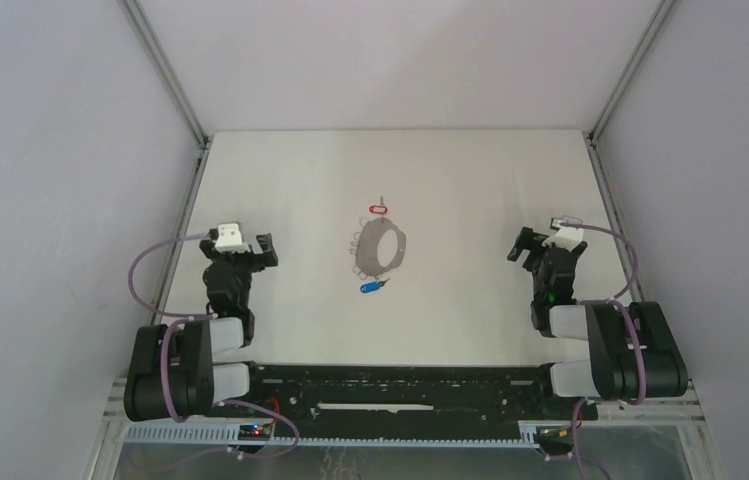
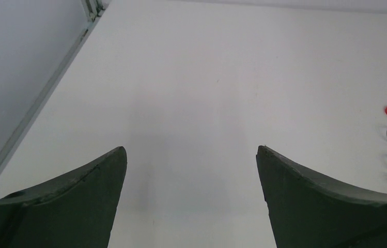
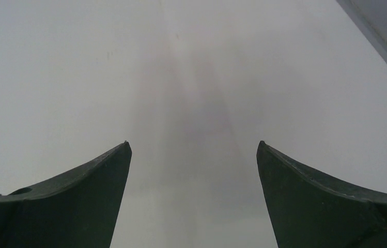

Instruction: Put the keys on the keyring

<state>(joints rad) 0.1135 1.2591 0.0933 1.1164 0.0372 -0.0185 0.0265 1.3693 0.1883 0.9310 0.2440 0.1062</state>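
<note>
While both agape and empty, left pincer (image 2: 191, 155), right pincer (image 3: 194, 150); one keyring (image 1: 363, 255), one red key (image 1: 378, 209), one blue key (image 1: 370, 288)

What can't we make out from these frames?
- Top view: red key, blue key and keyring too small; shanks and ring opening unreadable.
- Left wrist view: keyring cut off by the right edge; blue key out of frame.
- Right wrist view: only table beyond the jaws; keys, keyring out of frame.
</note>
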